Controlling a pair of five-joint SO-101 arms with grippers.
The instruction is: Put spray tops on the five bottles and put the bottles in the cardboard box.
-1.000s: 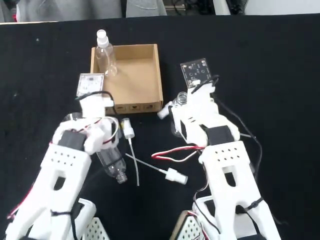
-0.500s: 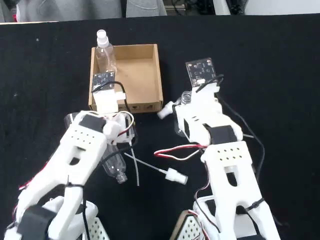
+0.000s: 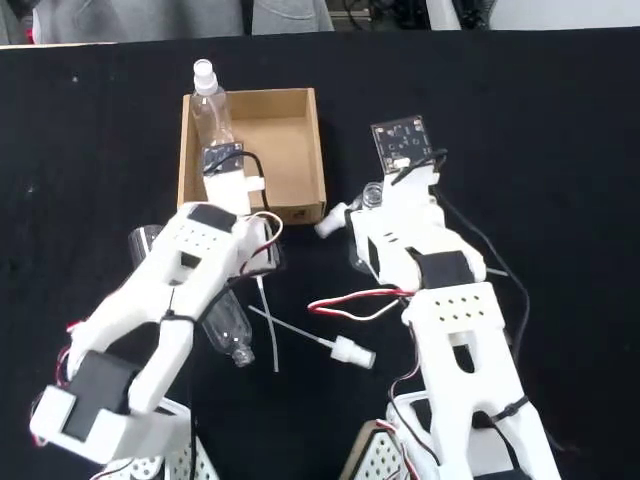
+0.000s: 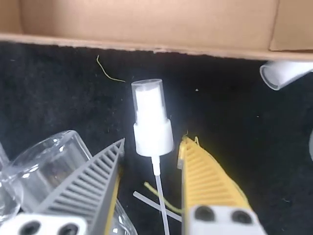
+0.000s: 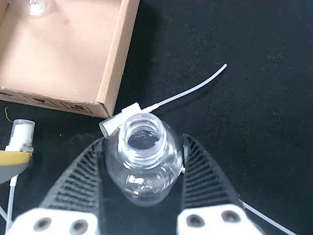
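**Operator:** Where does everything sit right now?

**Spotter:** Your left gripper point(image 4: 151, 147) has its jaws apart on either side of the spray top point(image 4: 152, 122). That top lies on the black table point(image 3: 560, 120), just in front of the cardboard box point(image 3: 318, 150), left of centre in the high view. Your right gripper point(image 5: 144, 144) is clamped on an open bottle point(image 5: 142, 161), which stands upright just right of the box's front corner.

**Operator:** What could go wrong?

**Spotter:** I'd judge the pinch the main risk. The top looks small, round and slick, so if you close off-centre it could pop out toward the box wall. Its dip tube point(image 4: 159, 196) trails back between the fingers and crosses another tube, so you may drag that one along when you lift. A clear bottle point(image 4: 44, 166) sits just beside the grey finger point(image 4: 93, 186), and closing could set it rolling.

**Operator:** What can't you see?

**Spotter:** In the high view your left arm covers the spray top and part of a lying bottle point(image 3: 228, 338). I can't tell whether that is the bottle beside the finger. 1 capped bottle point(image 3: 212, 110) stands at the box's back-left corner. 1 loose top point(image 3: 350, 350) lies low and centre, and another point(image 5: 120, 123) lies behind the open bottle. You can't count all 5 bottles from here.
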